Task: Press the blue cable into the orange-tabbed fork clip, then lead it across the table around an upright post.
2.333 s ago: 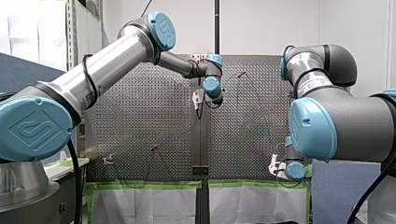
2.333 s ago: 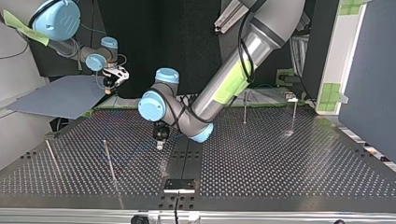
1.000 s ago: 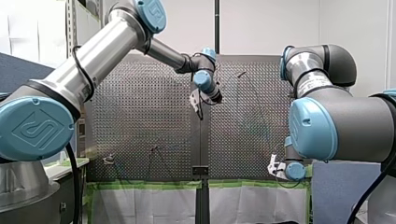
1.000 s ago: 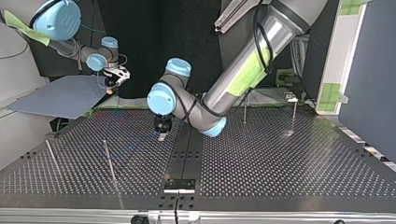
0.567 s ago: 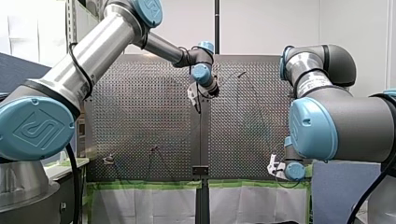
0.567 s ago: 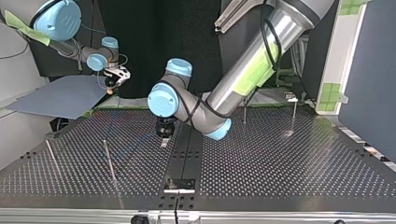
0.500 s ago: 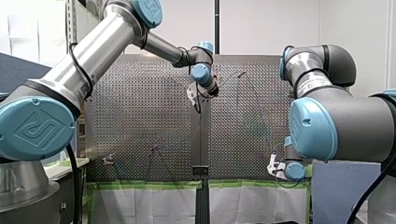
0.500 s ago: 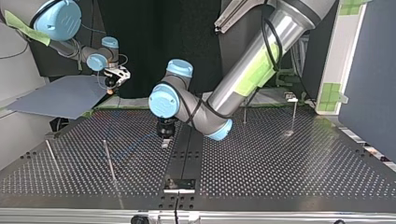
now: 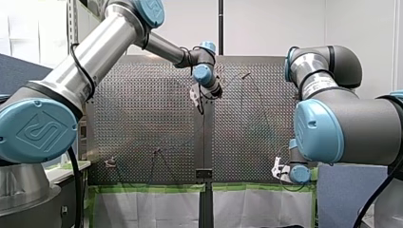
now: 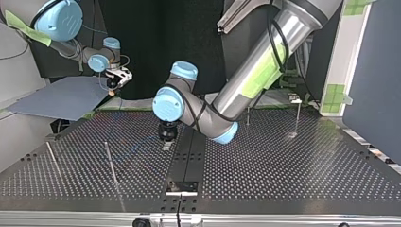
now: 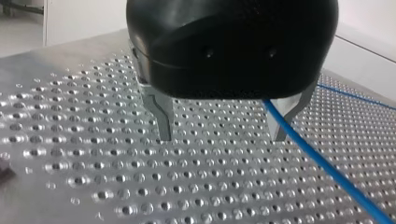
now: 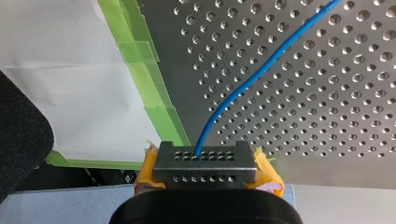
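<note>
One blue cable [image 12: 261, 70] — clamped in the right gripper [image 12: 205, 161] at the tabletop's [image 10: 283, 165] taped edge, passing just beside one finger [image 11: 279, 133] of the left gripper [image 11: 222, 136], spread wide. Four posts [image 10: 110, 163] upright.

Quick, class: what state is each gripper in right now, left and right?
Left gripper: open, not clamped on the blue cable running past it.
Right gripper: closed, holding the blue cable.

Perforated table [image 10: 293, 165] (green-taped edge [image 12: 140, 70]), thin upright posts [image 10: 110, 163], blue cable [image 11: 327, 162] seemingly lying across it
</note>
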### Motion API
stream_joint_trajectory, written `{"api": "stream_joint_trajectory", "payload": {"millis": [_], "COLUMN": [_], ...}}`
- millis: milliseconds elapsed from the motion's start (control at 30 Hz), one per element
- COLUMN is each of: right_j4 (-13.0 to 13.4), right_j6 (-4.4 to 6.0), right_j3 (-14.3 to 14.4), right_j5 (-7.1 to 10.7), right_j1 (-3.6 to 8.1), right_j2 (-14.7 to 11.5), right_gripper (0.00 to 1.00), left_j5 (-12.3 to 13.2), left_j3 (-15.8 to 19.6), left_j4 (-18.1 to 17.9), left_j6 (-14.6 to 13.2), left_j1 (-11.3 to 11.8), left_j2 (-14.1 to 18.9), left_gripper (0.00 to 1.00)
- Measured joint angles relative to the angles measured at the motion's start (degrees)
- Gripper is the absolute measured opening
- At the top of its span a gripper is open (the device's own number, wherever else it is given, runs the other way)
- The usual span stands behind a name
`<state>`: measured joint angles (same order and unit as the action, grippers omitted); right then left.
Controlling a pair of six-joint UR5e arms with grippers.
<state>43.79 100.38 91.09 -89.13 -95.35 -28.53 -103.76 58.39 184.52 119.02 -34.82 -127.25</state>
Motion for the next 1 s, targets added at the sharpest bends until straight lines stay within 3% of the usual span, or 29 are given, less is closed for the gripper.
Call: {"api": "stream_joint_trajectory", "payload": {"millis": [267,667,1000], "right_j4": [0.0,-0.04,-0.02], "right_j6": [0.01,-0.07,-0.08], "right_j3": [0.0,0.01,0.0], "right_j5": [0.0,0.0,0.0], "right_j1": [-0.01,-0.02,-0.02], "right_j2": [0.0,0.0,0.0], "right_gripper": [0.0,0.0,0.0], "left_j5": [1.68,2.43,7.14], "left_j3": [0.03,0.04,0.03], "left_j4": [3.24,7.15,10.92], "left_j6": [-0.29,-0.66,-1.9], "left_j1": [-1.33,-2.87,-4.56], "left_j2": [0.58,4.53,8.05], "left_gripper": [1.0,1.0,1.0]}}
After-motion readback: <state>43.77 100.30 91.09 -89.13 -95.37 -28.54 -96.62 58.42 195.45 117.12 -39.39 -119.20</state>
